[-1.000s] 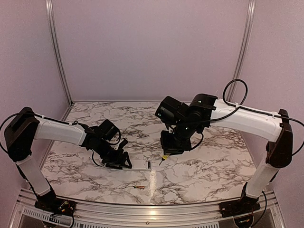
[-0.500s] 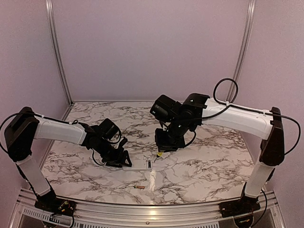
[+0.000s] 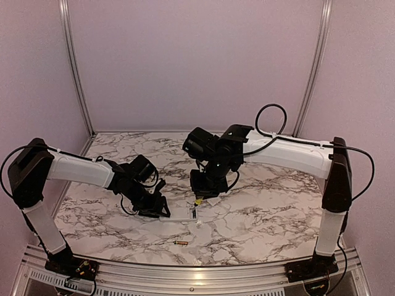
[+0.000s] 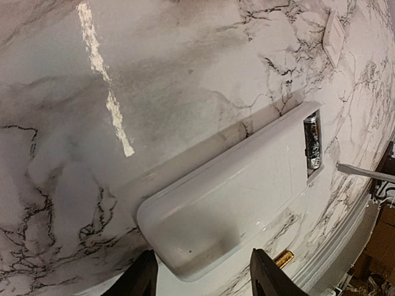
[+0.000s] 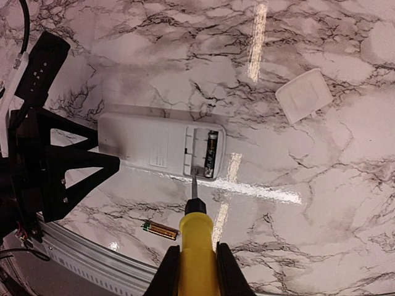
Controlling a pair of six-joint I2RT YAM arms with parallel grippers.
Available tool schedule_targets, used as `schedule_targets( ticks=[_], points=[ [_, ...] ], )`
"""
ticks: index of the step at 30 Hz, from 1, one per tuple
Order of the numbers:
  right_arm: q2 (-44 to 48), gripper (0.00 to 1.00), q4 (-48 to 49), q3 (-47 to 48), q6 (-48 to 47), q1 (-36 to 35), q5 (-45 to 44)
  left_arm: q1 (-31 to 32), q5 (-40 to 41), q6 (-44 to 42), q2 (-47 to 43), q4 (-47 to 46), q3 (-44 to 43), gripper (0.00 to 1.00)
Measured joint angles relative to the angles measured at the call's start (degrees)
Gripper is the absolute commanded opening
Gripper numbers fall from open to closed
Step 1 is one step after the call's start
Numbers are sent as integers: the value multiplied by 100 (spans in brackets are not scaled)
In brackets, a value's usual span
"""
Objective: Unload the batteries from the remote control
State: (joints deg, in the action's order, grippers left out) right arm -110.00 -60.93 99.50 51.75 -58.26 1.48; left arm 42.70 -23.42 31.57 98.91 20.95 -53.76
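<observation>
Change, L to R: the L fingers (image 4: 139, 283) have drawn narrower round the near end of the remote (image 4: 228, 191), one on either side. Can't tell if they pinch it yet or only straddle it. The remote lies flat on the counter (image 3: 265, 216), recess end pointing away from the L fingers, twds the R ones. The R fingers (image 5: 168, 277), clamped on the yellow handle of the screwdriver (image 5: 196, 246), have swung in leftwards. The tip now sits right at the recess edge, just ahead of them. Before, it hung off to the R of the remote.

Meaning: prob. bracing w/ L, prying w/ R. One cell is out already: the loose battery (image 5: 159, 230) lies on the counter just L of the R fingers. The seated battery (image 5: 212, 154) remains in the recess, so approx half done. Next move needs the tip under that cell's end w/o skidding the remote.

Views: R wrist shows tip vs recess, plus the cover (image 5: 304, 95) lying ahead & R of the fingers. L wrist shows the finger-to-remote fit, which the top view hides. It gives only a gold sliver of the loose cell. Top view shows both arms' reach, but the recess is too small to read there.
</observation>
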Motion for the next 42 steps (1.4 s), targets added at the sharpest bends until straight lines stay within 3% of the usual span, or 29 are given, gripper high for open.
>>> schedule_targets(
  ticks=[42],
  points=[
    [-632,0,-428,492,-256,22,-313,15,52,-96,52,122,-170,48]
  ],
)
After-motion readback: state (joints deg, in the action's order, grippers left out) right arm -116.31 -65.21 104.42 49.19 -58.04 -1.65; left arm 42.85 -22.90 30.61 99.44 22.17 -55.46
